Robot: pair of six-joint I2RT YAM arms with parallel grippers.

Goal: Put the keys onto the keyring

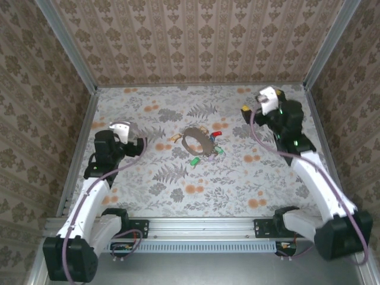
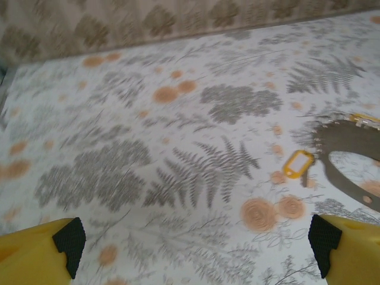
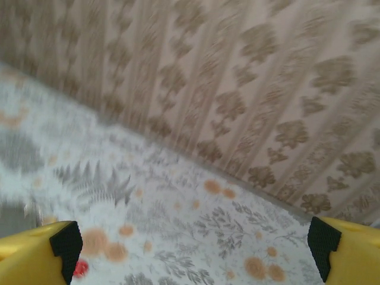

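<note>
One keyring (image 1: 186, 144), two green keys (image 1: 193, 161), one red key (image 1: 217, 134).

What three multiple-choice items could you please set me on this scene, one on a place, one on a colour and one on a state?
1. Where does the keyring lie on the table?
A. Near the middle. B. In the far left corner. C. At the near edge.

2. In the left wrist view, what colour is the key head lying beside the keyring?
A. Blue. B. Yellow. C. Black.

3. How does the left gripper stand?
A. Shut on a key. B. Shut on the keyring. C. Open, holding nothing.

Answers:
1 A: the top view shows the hoop about midway across the table.
2 B: the tag just outside the hoop is plainly yellow.
3 C: its pads sit far apart with only table between them.
</note>
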